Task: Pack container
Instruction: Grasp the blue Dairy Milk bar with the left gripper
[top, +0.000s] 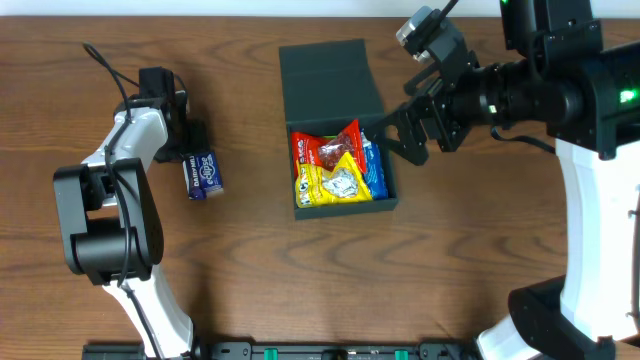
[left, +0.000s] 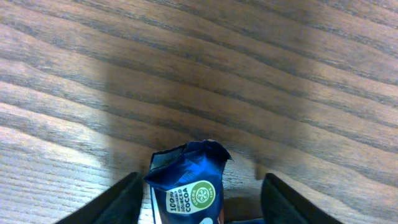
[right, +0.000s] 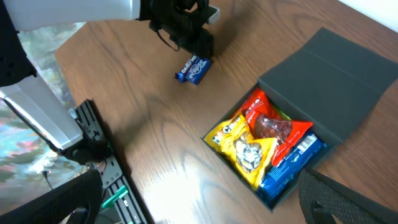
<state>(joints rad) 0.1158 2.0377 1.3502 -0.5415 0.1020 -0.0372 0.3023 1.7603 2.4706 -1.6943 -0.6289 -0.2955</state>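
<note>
The container (top: 330, 80) is a dark teal-green, matte, square box standing open. Its hinged lid is laid back behind the box part, with the plain inner face up and nothing on it. The box part is filled almost wall to wall with snack packets. A yellow packet (top: 330, 187) lies across the front, and a red packet (top: 325, 150) sits tilted behind it, overlapping its edge. A blue packet (top: 376, 175) is wedged along the container's wall on the robot's right. One more, a small dark blue packet (top: 202, 172), lies flat outside — well apart from the container, off its opposite wall on the robot's left.
</note>
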